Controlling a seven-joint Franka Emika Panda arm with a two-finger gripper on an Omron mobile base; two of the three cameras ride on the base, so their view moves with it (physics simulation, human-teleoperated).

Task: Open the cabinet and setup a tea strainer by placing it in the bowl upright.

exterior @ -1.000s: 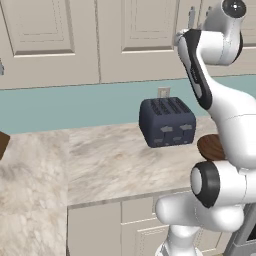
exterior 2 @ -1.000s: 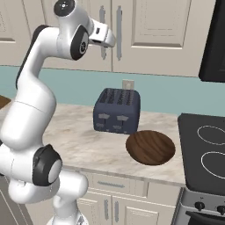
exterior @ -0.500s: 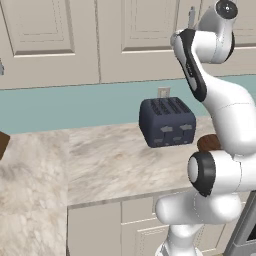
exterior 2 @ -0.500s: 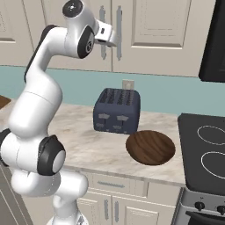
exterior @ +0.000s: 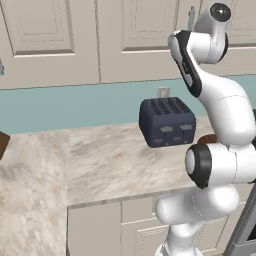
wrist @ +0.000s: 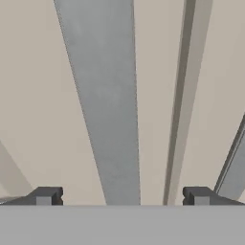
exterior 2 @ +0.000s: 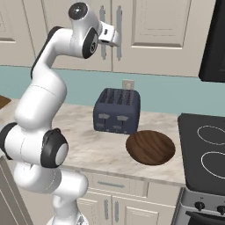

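Note:
The cabinet (exterior 2: 149,30) is the beige upper unit with both doors shut and two vertical grey bar handles (exterior 2: 119,26) at the seam. My gripper (exterior 2: 113,39) is raised to those handles. In the hand view one handle (wrist: 105,95) runs up between my two dark fingertips (wrist: 45,196), so the open gripper (wrist: 122,197) straddles it without pinching it. The second handle (wrist: 234,167) shows at the right edge. The dark brown wooden bowl (exterior 2: 150,147) lies on the counter right of the toaster. The tea strainer is hidden.
A dark blue toaster (exterior 2: 116,110) stands on the marble counter (exterior 2: 83,140) against the teal backsplash, below my hand. A black stove top (exterior 2: 206,154) sits at the right. In the left base view the toaster (exterior: 167,121) stands beside my arm, with more cabinet doors (exterior: 50,35) to the left.
The hand has crept a little closer to the cabinet doors and the arm has straightened upward. The jaws stayed open. Toaster and bowl have not moved.

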